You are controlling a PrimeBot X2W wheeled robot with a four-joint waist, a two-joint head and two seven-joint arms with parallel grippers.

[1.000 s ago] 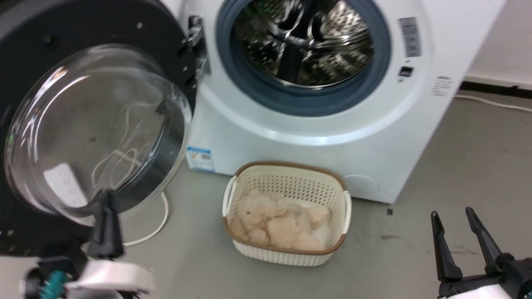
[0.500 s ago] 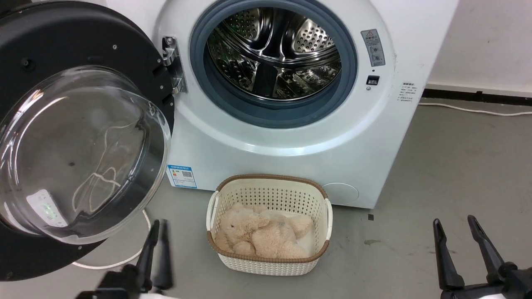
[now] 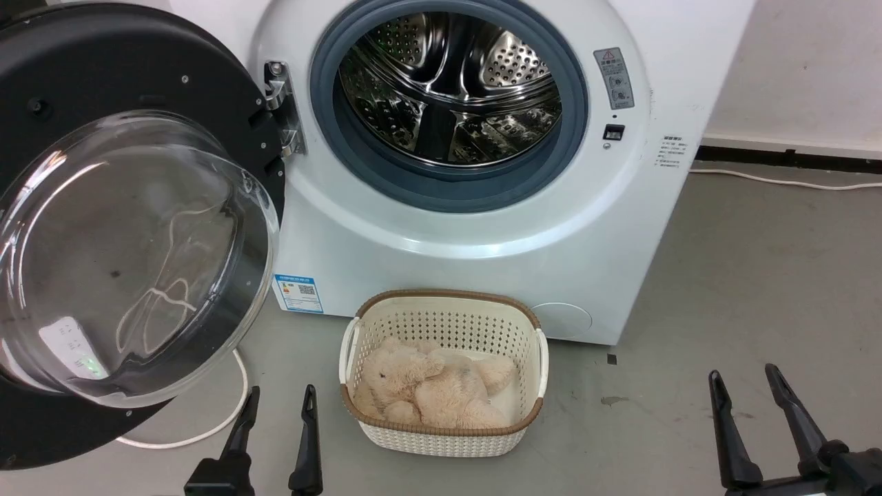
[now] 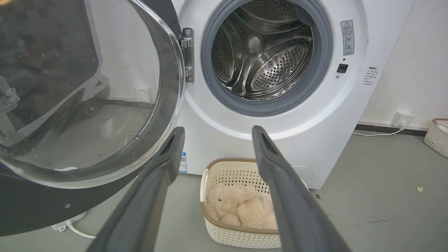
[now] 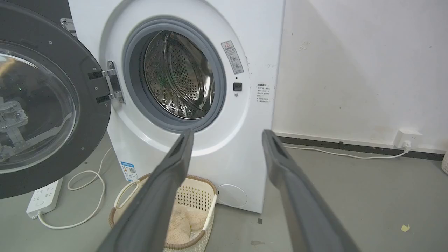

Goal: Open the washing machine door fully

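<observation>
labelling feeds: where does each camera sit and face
Head view: on the head, looking down at the washing machine; left gripper and right gripper along the bottom.
Left wrist view: left wrist, facing the drum; own fingers.
Right wrist view: right wrist, facing washing machine and wall; own fingers.
All share the open washing machine door and basket.

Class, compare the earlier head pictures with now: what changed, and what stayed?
The left end effector has dropped back from the lower edge of the large round black-rimmed glass washing machine door, and is now clear of it with its fingers spread. The door stays wide open; the right end effector stays open.
</observation>
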